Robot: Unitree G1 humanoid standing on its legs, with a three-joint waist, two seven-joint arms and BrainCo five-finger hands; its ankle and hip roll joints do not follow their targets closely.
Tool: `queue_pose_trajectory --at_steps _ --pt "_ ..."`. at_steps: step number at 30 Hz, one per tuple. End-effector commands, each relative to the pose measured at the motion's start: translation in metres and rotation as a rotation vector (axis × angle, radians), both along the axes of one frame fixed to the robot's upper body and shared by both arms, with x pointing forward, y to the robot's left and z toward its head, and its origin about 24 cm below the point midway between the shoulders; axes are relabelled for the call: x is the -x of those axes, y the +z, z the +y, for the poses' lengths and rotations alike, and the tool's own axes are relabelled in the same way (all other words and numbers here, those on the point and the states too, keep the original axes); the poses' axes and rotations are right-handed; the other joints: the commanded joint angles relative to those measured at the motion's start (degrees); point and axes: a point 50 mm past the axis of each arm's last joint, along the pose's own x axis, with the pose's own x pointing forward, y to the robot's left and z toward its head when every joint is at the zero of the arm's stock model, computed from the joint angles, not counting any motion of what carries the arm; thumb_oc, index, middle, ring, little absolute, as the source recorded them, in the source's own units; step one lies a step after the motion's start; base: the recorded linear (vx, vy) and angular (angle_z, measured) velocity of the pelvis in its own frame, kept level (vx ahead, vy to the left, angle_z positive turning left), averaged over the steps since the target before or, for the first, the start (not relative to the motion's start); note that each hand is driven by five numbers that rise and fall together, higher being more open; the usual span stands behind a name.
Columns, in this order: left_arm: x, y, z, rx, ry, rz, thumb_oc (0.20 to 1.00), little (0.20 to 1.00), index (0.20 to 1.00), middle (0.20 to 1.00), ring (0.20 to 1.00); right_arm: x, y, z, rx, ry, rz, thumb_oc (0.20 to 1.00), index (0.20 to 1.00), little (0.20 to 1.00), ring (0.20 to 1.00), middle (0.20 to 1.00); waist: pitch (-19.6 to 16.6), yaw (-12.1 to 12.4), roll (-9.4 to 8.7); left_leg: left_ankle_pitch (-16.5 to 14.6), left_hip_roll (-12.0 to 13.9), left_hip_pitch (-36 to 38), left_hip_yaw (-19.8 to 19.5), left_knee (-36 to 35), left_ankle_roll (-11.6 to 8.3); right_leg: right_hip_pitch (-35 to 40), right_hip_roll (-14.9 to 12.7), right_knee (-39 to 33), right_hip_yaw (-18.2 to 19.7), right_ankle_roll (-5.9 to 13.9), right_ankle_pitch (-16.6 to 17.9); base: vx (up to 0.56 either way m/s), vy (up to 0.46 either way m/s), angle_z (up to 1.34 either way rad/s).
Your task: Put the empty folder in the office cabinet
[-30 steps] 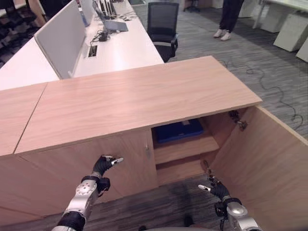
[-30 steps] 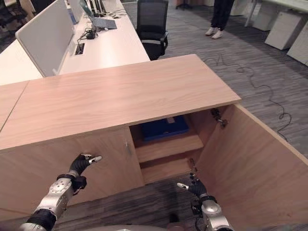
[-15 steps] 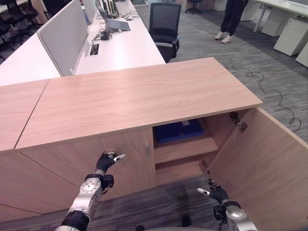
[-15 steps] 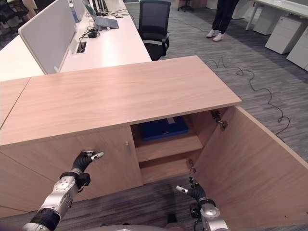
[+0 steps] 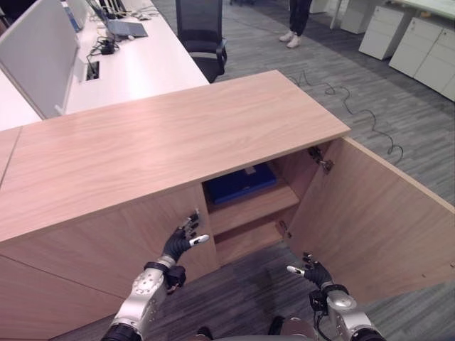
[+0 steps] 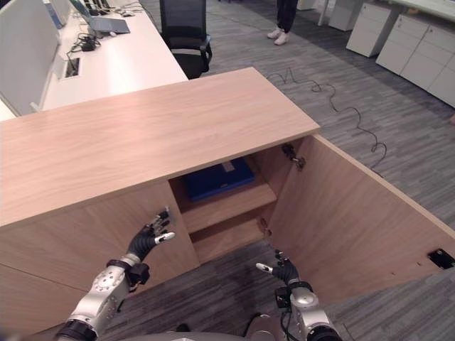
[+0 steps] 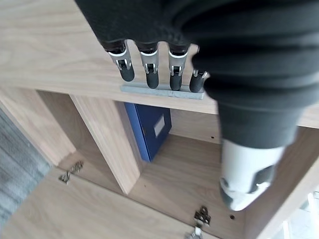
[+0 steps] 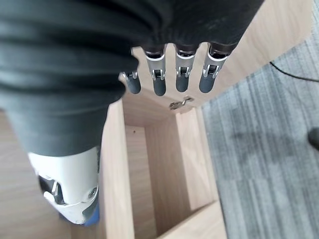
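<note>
You see one wooden cabinet [image 5: 178, 135], one blue folder [image 5: 239, 181] on its shelf, one open door [image 5: 370, 213], one office chair [image 5: 200, 28], one laptop [image 5: 122, 27], two robot hands.

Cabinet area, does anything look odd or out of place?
Nothing stands out. The blue folder lies on the upper shelf inside the cabinet, whose right door hangs wide open. Both hands hold nothing.

Cabinet top [image 5: 170, 142] hides part of blue folder [image 5: 240, 182].

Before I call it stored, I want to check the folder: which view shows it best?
Left wrist view: the blue folder shows close, flat in the cabinet. Both eye views show its top under the overhang; the right wrist view, a blue sliver.
</note>
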Motion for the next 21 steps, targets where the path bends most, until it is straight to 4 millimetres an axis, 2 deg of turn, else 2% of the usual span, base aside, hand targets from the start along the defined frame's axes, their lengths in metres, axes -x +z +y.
queue_pose_trajectory --at_steps 1,3,4,5,7,9,10,11,12,13,15,21 --pt "-0.011 0.012 -0.036 0.078 -0.140 -0.086 1.000 1.000 1.000 1.000 1.000 -0.011 0.006 -0.002 -0.003 -0.004 -0.045 1.000 1.000 1.000 1.000 1.000 -1.06 -1.20 0.76 -3.56 -1.69 -0.61 -2.39 3.48 0.29 6.77 2.07 -12.14 5.67 5.06 8.82 0.02 -0.143 -0.63" --pt "-0.008 0.009 -0.033 0.073 -0.132 -0.073 1.000 1.000 1.000 1.000 1.000 -0.009 0.005 -0.004 0.000 -0.004 -0.041 1.000 1.000 1.000 1.000 1.000 -1.10 -1.42 1.19 -3.33 -1.17 -0.58 -2.05 3.84 -0.26 7.81 2.82 -14.62 6.07 4.69 8.95 0.00 -0.156 -0.76" --pt "-0.004 0.006 -0.030 0.077 -0.116 -0.056 1.000 1.000 1.000 1.000 1.000 -0.007 0.006 -0.010 0.011 0.000 -0.041 1.000 1.000 1.000 1.000 1.000 -0.87 -1.91 1.64 -3.15 0.01 -1.28 -1.41 6.18 -1.42 8.99 3.49 -17.37 6.79 4.33 8.88 -0.01 -0.178 -0.48" --pt "-0.004 0.006 -0.030 0.078 -0.116 -0.056 1.000 1.000 1.000 1.000 1.000 -0.007 0.006 -0.010 0.012 0.000 -0.041 1.000 1.000 1.000 1.000 1.000 -0.87 -1.90 1.69 -3.23 0.10 -1.33 -1.41 6.32 -1.45 9.05 3.57 -17.50 6.79 4.30 8.95 -0.04 -0.208 -0.40" --pt "-0.004 0.003 -0.028 0.076 -0.095 -0.048 1.000 1.000 1.000 1.000 1.000 -0.009 0.011 -0.021 0.042 -0.012 -0.053 1.000 1.000 1.000 1.000 1.000 0.04 -2.35 2.11 -0.56 2.85 -4.33 0.12 11.49 -4.02 11.25 4.46 -22.16 8.42 3.59 9.32 -0.05 -0.118 -0.35" --pt "-0.003 0.001 -0.029 0.087 -0.073 -0.046 1.000 1.000 1.000 1.000 1.000 -0.014 0.015 -0.029 0.075 -0.009 -0.061 1.000 1.000 1.000 1.000 1.000 0.79 -2.40 2.92 1.65 3.77 -4.90 -2.55 13.81 -5.92 11.82 4.96 -23.91 10.58 3.50 9.35 -0.03 0.009 -0.42" --pt "-0.003 0.001 -0.029 0.087 -0.073 -0.047 1.000 1.000 1.000 1.000 1.000 -0.015 0.016 -0.029 0.075 -0.009 -0.062 1.000 1.000 1.000 1.000 1.000 0.73 -2.36 2.96 1.91 3.78 -5.06 -2.48 13.67 -5.90 11.59 5.01 -23.97 10.64 3.42 9.57 -0.04 0.054 -0.68" --pt "-0.004 0.001 -0.031 0.096 -0.065 -0.048 1.000 1.000 1.000 1.000 1.000 -0.017 0.017 -0.032 0.091 -0.005 -0.061 1.000 1.000 1.000 1.000 1.000 0.85 -2.13 3.35 2.39 3.40 -4.97 -5.12 13.19 -6.43 11.44 4.91 -24.60 11.47 3.86 9.97 -0.04 0.043 -0.74" --pt "-0.004 0.000 -0.032 0.101 -0.055 -0.050 1.000 1.000 1.000 1.000 1.000 -0.019 0.018 -0.032 0.096 0.000 -0.062 1.000 1.000 1.000 1.000 1.000 0.85 -1.92 3.40 2.10 2.82 -4.72 -7.81 12.37 -6.47 11.14 4.64 -24.84 12.58 4.12 10.31 -0.03 0.065 -0.69" --pt "-0.005 0.001 -0.031 0.108 -0.031 -0.059 1.000 1.000 1.000 1.000 1.000 -0.022 0.019 -0.034 0.104 0.004 -0.061 1.000 1.000 1.000 1.000 1.000 0.78 -1.28 3.32 -0.04 1.04 -3.84 -13.97 10.87 -6.12 10.08 4.39 -24.86 15.11 4.57 10.74 -0.02 0.025 -0.60" --pt "-0.006 0.000 -0.031 0.109 -0.019 -0.059 1.000 1.000 1.000 1.000 1.000 -0.022 0.018 -0.035 0.107 -0.004 -0.054 1.000 1.000 1.000 1.000 1.000 0.17 -1.00 2.98 -2.41 -0.50 -3.36 -17.98 9.86 -5.68 8.72 4.27 -24.63 16.73 4.50 11.17 0.00 0.001 -0.65" --pt "-0.006 -0.001 -0.029 0.086 -0.026 -0.049 1.000 1.000 1.000 1.000 1.000 -0.006 0.008 -0.043 0.093 -0.067 -0.003 1.000 1.000 1.000 1.000 1.000 -0.58 -2.37 2.68 -5.93 -1.90 -0.79 -17.06 6.94 -3.84 9.39 3.89 -24.45 17.91 5.09 11.70 0.04 0.050 -0.25"
